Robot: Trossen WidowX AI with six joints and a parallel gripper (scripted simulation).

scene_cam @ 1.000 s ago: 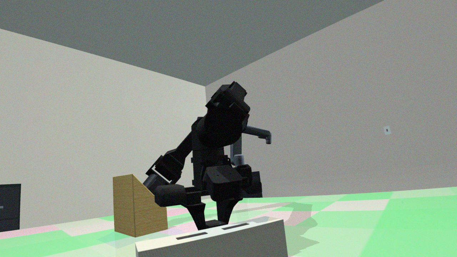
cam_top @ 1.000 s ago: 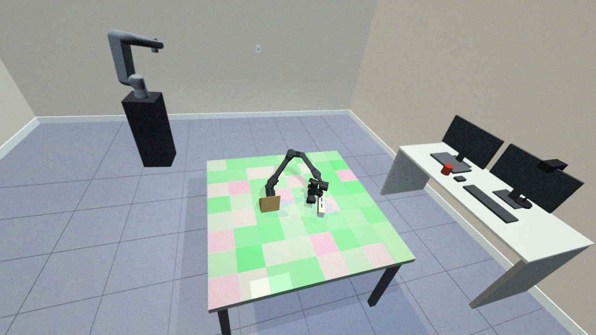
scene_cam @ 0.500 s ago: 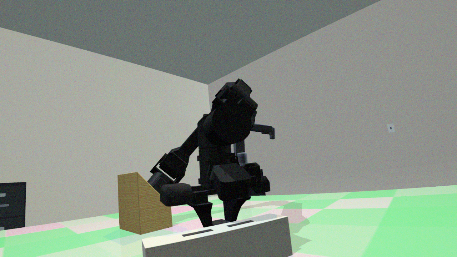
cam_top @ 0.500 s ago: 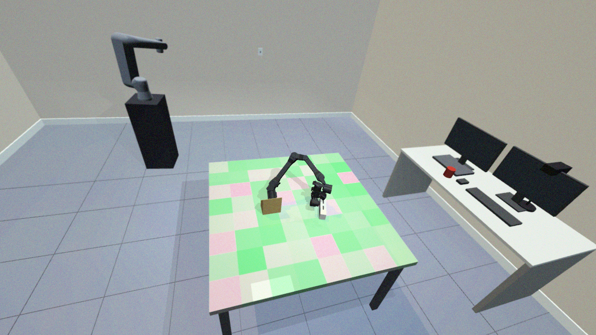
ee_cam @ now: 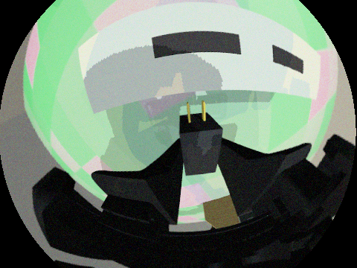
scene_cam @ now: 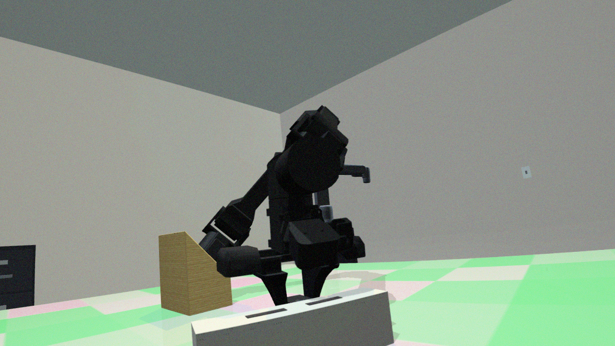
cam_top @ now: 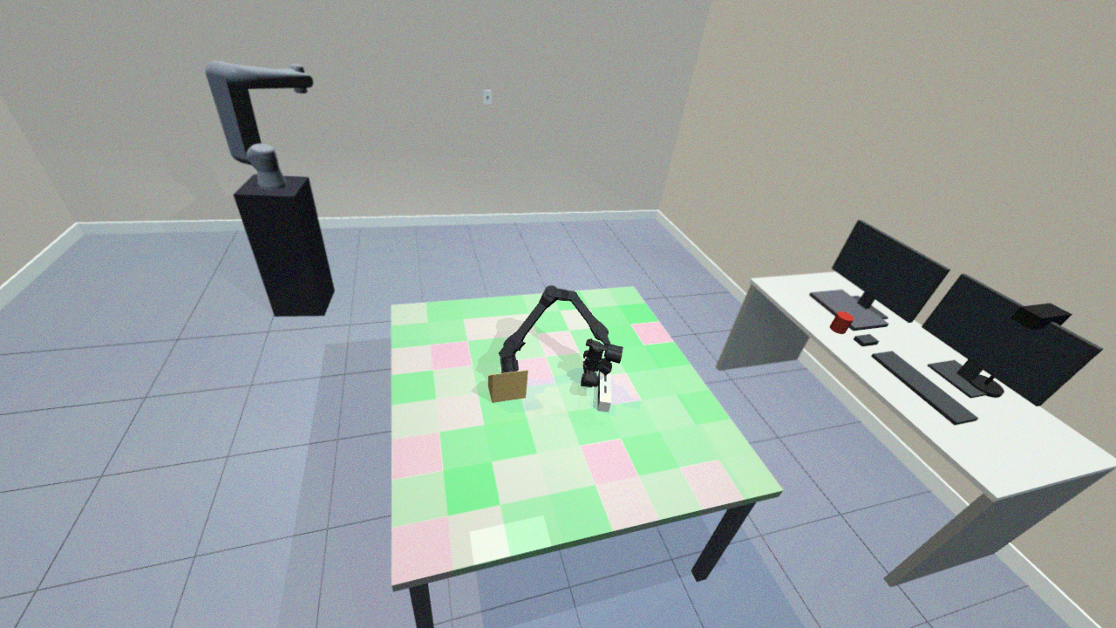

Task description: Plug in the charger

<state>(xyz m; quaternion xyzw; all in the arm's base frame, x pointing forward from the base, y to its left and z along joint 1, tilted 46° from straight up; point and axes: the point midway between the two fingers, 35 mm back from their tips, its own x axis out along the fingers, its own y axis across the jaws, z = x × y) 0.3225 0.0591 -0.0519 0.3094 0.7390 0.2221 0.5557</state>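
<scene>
Near the middle of the checked counter, the pincer is clamped on the dark body of the two-prong charger, one finger on each side. From the wrist view the charger's long axis runs straight out from the pincer, and its two brass prongs point forward at the white power strip. The prong tips are just short of the strip's near edge and below its slotted top face; they touch no outlet. The strip's long axis lies crosswise to the charger's, so the prongs face its side rather than running along it.

Two dark slots show on the strip's top: the wider-looking one sits almost directly ahead of the prongs, and the second slot lies off to the right, near the strip's end. Which of them counts as the left outlet I cannot tell from these views.

On the exterior view the fingers hang close behind the strip, their tips near its upper edge. A tan wooden wedge block stands beside the arm, apart from the strip. Open checked surface stretches beyond the strip toward the counter's far edges.
</scene>
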